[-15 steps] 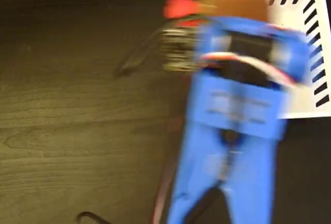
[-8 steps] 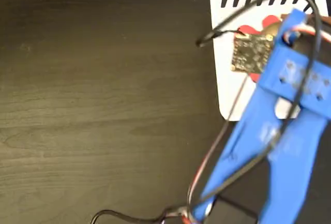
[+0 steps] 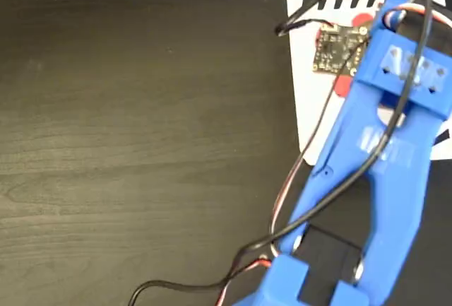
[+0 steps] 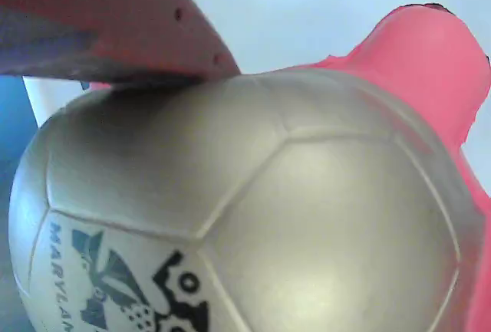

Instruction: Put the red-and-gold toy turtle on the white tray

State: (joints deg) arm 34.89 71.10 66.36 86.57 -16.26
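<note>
The blue arm (image 3: 374,179) reaches up and right in the fixed view, its fingers hidden beneath it.

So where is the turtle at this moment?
In the fixed view the red-and-gold toy turtle is at upper right over the white tray, mostly hidden beneath the blue arm; in the wrist view its shell fills the frame.
</note>
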